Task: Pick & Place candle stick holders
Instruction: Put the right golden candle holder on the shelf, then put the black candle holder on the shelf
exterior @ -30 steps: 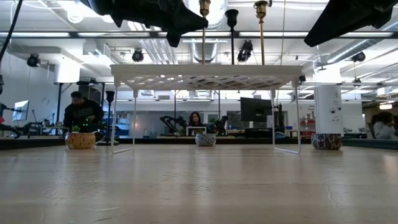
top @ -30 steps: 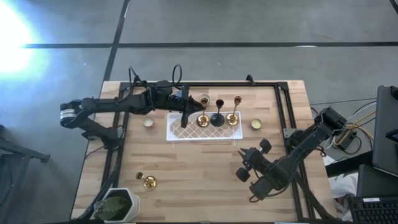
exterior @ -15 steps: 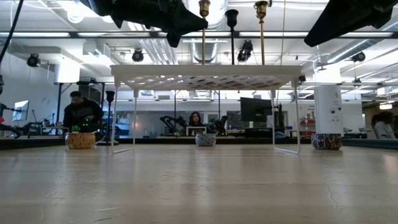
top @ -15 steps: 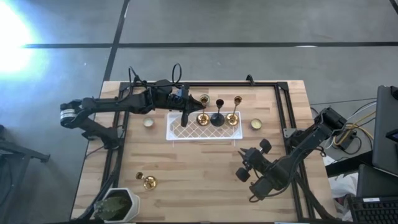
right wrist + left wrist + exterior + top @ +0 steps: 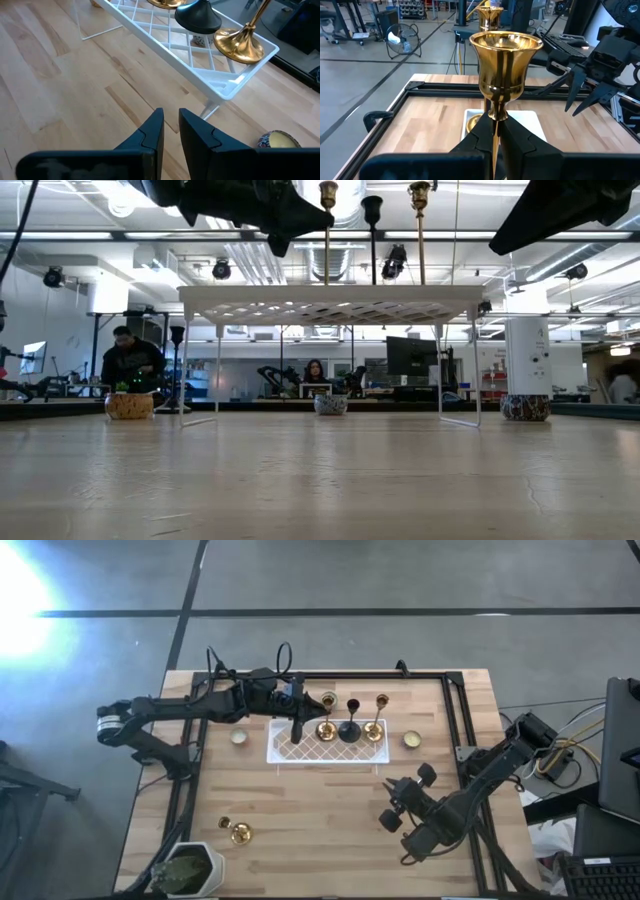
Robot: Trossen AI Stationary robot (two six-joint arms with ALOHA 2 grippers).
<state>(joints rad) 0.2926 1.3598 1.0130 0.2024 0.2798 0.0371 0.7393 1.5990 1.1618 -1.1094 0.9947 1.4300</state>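
A white lattice tray (image 5: 328,743) stands on legs mid-table. On it stand a black holder (image 5: 349,730) and a gold holder (image 5: 374,729). My left gripper (image 5: 495,125) reaches over the tray's far left part and is shut on another gold holder (image 5: 504,55). A further gold holder (image 5: 236,831) lies on the table near the left front. My right gripper (image 5: 170,122) hovers off the tray's near right corner, fingers almost together with nothing between them. My left gripper pinches the gold holder's thin stem (image 5: 495,118) just under the cup between its two fingers. The fingers come nearly level from the table's left and lie across the stem. The holder stays upright, its base (image 5: 325,732) at the tray's lattice; whether it rests there, I cannot tell.
Pale tealight candles sit left (image 5: 238,738) and right (image 5: 411,740) of the tray. A slim black upright shape (image 5: 296,728) stands at the tray's left under my left arm. A potted plant (image 5: 190,868) fills the near left corner. A black frame (image 5: 455,720) edges the table.
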